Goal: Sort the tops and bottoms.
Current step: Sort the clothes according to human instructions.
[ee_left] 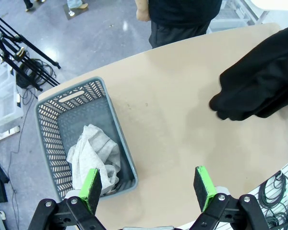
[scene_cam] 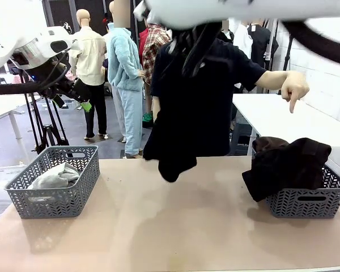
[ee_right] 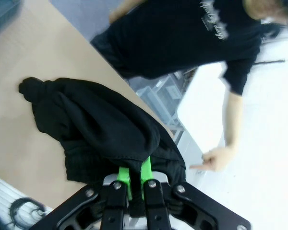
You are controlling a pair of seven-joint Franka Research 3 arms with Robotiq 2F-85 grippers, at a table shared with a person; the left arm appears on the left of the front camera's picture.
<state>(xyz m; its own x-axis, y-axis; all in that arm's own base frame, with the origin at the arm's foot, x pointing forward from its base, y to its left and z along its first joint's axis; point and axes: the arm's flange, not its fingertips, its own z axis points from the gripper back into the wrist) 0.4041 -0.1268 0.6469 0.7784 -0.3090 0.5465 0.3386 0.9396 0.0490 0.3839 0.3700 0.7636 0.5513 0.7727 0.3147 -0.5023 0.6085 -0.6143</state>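
Right end effector (ee_right: 133,178) is clamped on a black garment (scene_cam: 178,141) hanging above mid-bench (scene_cam: 175,226). Carry it high over to the right basket (scene_cam: 309,198), where dark brown trousers (scene_cam: 289,164) already drape over the rim and the person's hand (scene_cam: 293,88) points down, and release only once the cloth bunches inside. Left end effector (ee_left: 148,184) hangs wide and empty over the left basket (ee_left: 48,120) holding the light grey top (ee_left: 93,151).
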